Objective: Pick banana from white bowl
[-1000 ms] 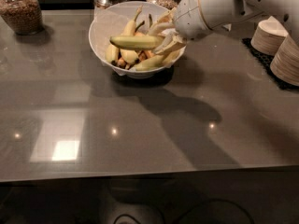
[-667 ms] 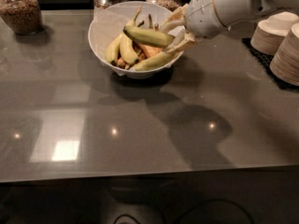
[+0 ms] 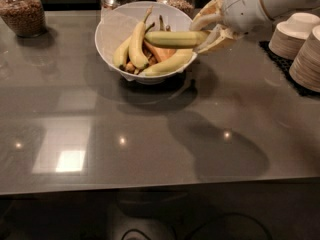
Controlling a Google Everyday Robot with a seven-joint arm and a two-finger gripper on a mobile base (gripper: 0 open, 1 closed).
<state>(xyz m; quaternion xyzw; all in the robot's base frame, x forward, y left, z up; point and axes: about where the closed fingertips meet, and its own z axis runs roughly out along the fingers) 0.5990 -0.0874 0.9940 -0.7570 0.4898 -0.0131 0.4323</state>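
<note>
The white bowl (image 3: 112, 31) stands on the grey counter at the back centre and holds several bananas. My gripper (image 3: 206, 31) reaches in from the upper right, at the bowl's right rim. It is shut on the long, nearly straight greenish-yellow banana (image 3: 172, 38), which it holds level, lifted above the other fruit and over the rim. A curved yellower banana (image 3: 137, 44) and others lie below it in the bowl.
Stacks of small beige bowls (image 3: 295, 36) stand on a dark mat at the right edge. Glass jars (image 3: 22, 11) of nuts stand along the back, two more of them behind the bowl. The counter's front edge runs across the lower frame.
My gripper has risen and drawn back to the right with the greenish banana, lifting it out of the pile and over the bowl's right rim.
</note>
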